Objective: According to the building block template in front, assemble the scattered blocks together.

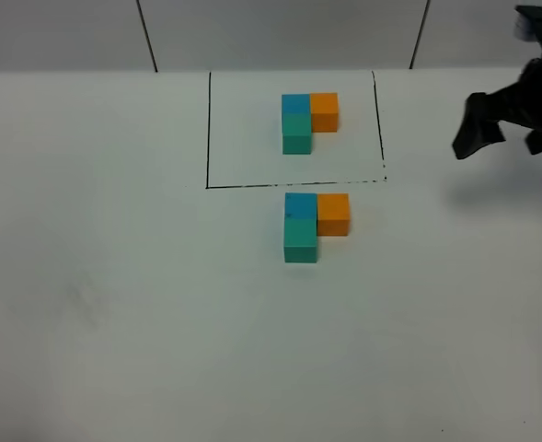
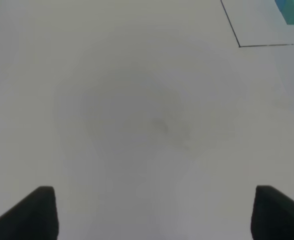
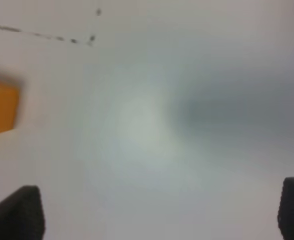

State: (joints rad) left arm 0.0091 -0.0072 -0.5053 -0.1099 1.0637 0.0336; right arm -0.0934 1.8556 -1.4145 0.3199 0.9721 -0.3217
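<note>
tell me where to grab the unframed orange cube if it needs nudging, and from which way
Take the unframed orange cube from above, jaws closing on its far and near faces. Its left face sits against the blue cube, so a left-right pinch has no room there; the far, near and right sides look clear. The open right gripper seems nearest.

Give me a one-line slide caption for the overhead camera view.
Unframed blue, teal and orange blocks form the same L as the framed template; the right pincer is off to the side, empty.
</note>
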